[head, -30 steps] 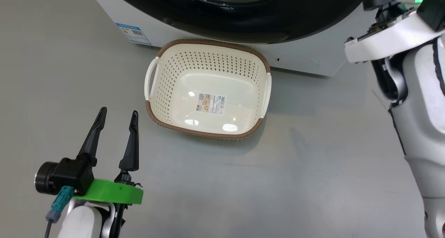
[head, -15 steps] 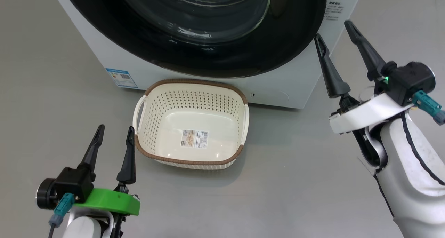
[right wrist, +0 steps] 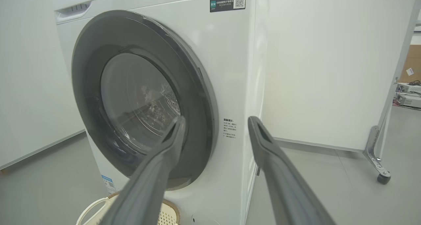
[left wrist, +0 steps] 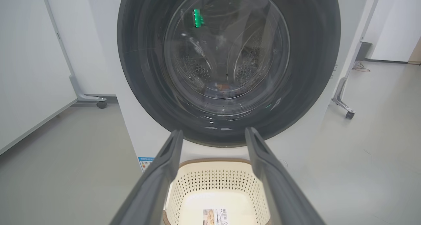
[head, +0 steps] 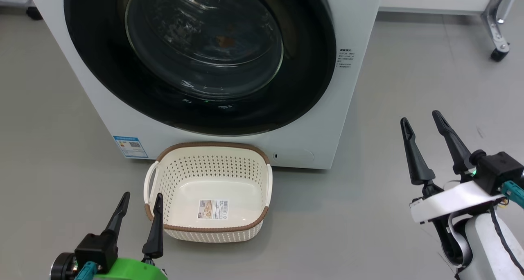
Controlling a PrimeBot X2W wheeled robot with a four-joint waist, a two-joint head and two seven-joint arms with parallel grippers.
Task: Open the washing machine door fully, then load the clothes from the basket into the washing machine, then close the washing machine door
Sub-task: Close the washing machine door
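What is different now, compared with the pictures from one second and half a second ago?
The head view has shifted up, so more of the washer shows. The right gripper has drawn back from the door rim, down and to the right, jaws open and empty. Unchanged: the left gripper open beside the empty basket, the door shut.

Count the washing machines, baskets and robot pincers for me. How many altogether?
washing machine: 1
basket: 1
pincers: 2, the left pincer and the right pincer
Total: 4
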